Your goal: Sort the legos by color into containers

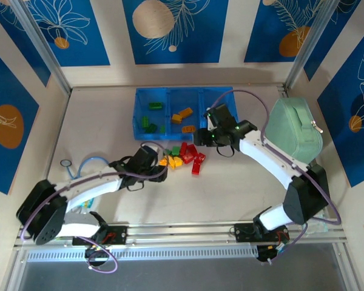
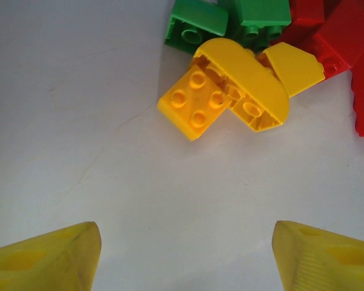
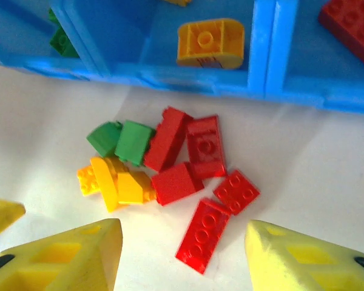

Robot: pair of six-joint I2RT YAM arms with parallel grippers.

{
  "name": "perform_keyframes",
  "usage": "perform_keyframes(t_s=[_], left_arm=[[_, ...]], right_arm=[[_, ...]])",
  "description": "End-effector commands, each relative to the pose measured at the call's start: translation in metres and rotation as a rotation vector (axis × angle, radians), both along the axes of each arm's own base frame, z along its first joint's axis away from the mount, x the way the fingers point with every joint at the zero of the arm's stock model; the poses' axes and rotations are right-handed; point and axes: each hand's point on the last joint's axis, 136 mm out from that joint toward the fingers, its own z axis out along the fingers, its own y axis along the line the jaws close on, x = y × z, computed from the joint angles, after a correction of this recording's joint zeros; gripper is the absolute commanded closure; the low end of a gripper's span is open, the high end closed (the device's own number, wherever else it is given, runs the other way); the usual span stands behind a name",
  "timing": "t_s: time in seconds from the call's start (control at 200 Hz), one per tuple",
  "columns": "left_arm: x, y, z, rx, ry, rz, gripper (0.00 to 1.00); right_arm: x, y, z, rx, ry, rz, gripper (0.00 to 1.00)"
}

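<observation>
Mid-sort: my left claw point(image 2: 187, 245) sits wide open and empty, yellow bricks point(image 2: 230, 91) just ahead of it. Same for the right claw point(image 3: 182, 248), with red bricks point(image 3: 194, 160) ahead. Next I'd ease forward and pinch one yellow.

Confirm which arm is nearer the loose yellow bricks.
Left. The left arm has its jaws right beside the yellow bricks, facing them; the right arm has its jaws farther off, by the tray, red bricks between.

I find no readable text, number or brand on the small studded plastic bricks point(image 3: 206, 145) or translucent blue tray point(image 3: 194, 80).
</observation>
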Motion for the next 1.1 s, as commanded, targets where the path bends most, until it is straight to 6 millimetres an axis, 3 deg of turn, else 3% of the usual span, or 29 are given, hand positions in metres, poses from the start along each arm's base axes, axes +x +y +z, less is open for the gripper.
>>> perform_keyframes(t_s=[0.0,0.27,0.46,0.71,1.096], left_arm=[[0.016,-0.024,0.005,-0.026,-0.015,-0.064,0.3],[0.041,-0.027,-0.016,0.056,0.015,-0.067,0.37],[0.054,-0.022,-0.027,0.101,0.042,-0.066,0.42],[0.065,-0.027,-0.036,0.113,0.068,-0.082,0.45],[0.056,-0.025,-0.052,0.113,0.11,-0.082,0.57]], right_arm=[[-0.013,-0.01,-0.003,0.031,0.003,-0.035,0.44],[-0.046,-0.047,-0.012,0.056,0.011,-0.103,0.45],[-0.061,-0.061,-0.018,0.079,0.019,-0.134,0.45],[-0.07,-0.066,-0.026,0.083,0.041,-0.145,0.46],[-0.074,-0.069,-0.03,0.085,0.046,-0.155,0.46]])
